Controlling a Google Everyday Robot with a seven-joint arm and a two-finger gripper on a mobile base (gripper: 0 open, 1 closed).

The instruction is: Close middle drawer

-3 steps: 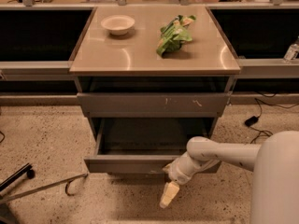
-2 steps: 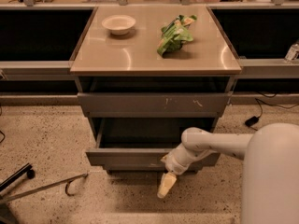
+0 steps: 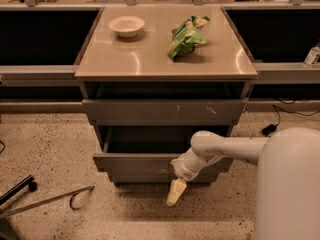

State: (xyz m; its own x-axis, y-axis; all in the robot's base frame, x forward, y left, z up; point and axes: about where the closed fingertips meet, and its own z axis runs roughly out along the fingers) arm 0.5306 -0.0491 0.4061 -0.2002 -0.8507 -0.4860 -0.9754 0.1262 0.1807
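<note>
Low down, the bent arm (image 3: 227, 146) hangs its tool (image 3: 175, 193) downward before the part-open middle drawer (image 3: 132, 161); grip state unclear.

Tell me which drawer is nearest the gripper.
The middle drawer, with its tray showing: the gripper hangs by its front, below the scratched front.

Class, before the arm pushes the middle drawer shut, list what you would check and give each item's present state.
1. Wide grey metal middle drawer is partly pulled out: ok.
2. Nothing sticks up from its tray: ok.
3. The gripper hangs low before the drawer's front, right of centre: ok.
4. The gripper touches that front: cannot tell.
5. Scratched grey upper drawer front is clear of the white arm: ok.
</note>
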